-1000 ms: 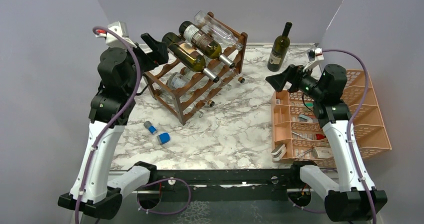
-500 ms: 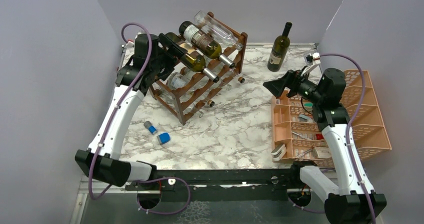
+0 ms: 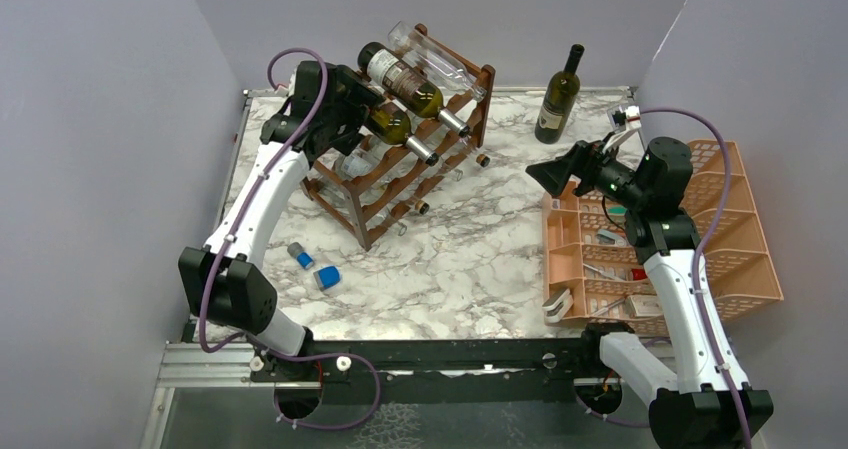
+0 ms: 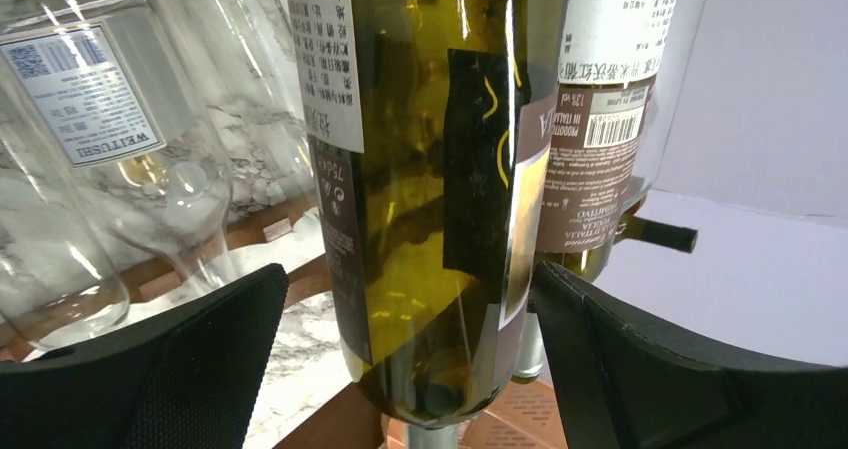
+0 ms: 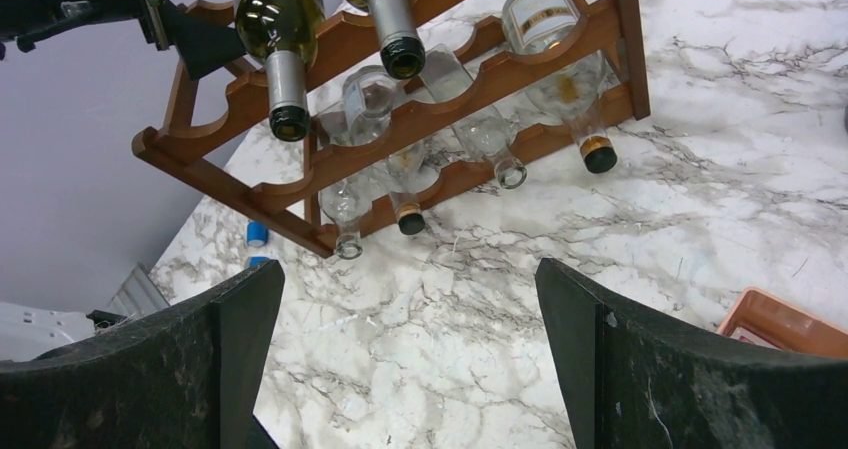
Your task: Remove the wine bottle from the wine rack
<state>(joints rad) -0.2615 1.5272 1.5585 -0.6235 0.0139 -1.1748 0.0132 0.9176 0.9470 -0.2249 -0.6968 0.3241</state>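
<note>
The dark brown wooden wine rack stands at the back left of the marble table, with several bottles lying in it. My left gripper is open at the rack's rear. Its fingers sit either side of the base end of the leftmost green wine bottle on the top tier. In the left wrist view the green bottle fills the gap between the fingers, with rack wood below. My right gripper is open and empty, hovering above the table, facing the rack.
A second green bottle and clear bottles lie in the rack. A dark bottle stands upright at the back right. An orange tray organiser sits at the right. Two blue caps lie at the front left.
My left arm has swung forward from the left wall to the rack, bringing its open fingers around the green bottle's base. The right arm shifted slightly, then held still.
</note>
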